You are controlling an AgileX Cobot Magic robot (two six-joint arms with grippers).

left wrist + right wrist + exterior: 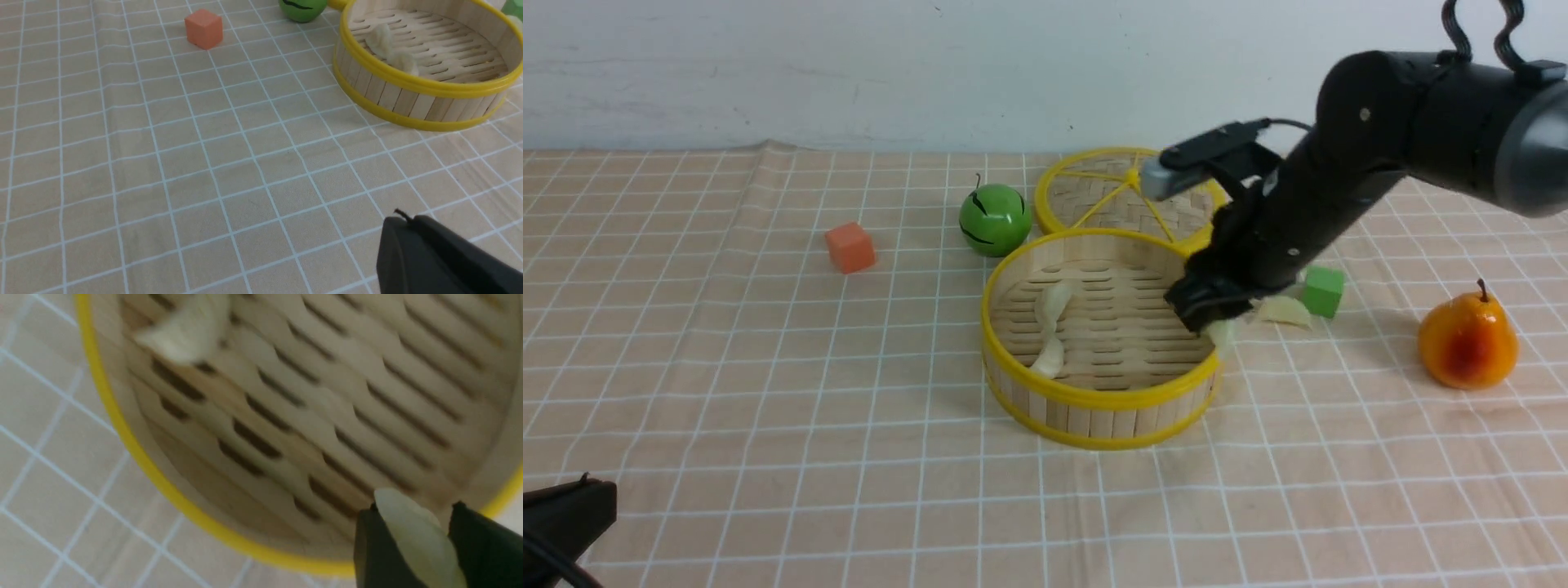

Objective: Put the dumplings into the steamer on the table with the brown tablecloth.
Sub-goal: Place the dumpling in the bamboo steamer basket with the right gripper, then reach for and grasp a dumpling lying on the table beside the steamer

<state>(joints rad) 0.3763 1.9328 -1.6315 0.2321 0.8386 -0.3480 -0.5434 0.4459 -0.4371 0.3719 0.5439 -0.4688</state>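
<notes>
The right tool (413,510) pinches 1 pale, translucent crescent dumpling (416,543) over the round yellow-rimmed bamboo steamer (1094,398). 2 dumplings (1052,304) lie inside; another dumpling (1284,311) rests on the brown gridded tablecloth (768,392). The left tool (572,506), barely visible, seems pressed together.

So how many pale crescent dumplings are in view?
4 dumplings: two inside the yellow-rimmed bamboo steamer, one held in the right gripper, one on the brown gridded cloth by the green cube.

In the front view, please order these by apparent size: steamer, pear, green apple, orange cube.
1. steamer
2. pear
3. green apple, but it lies farther back than the pear, so this pair is unsure
4. orange cube
</notes>
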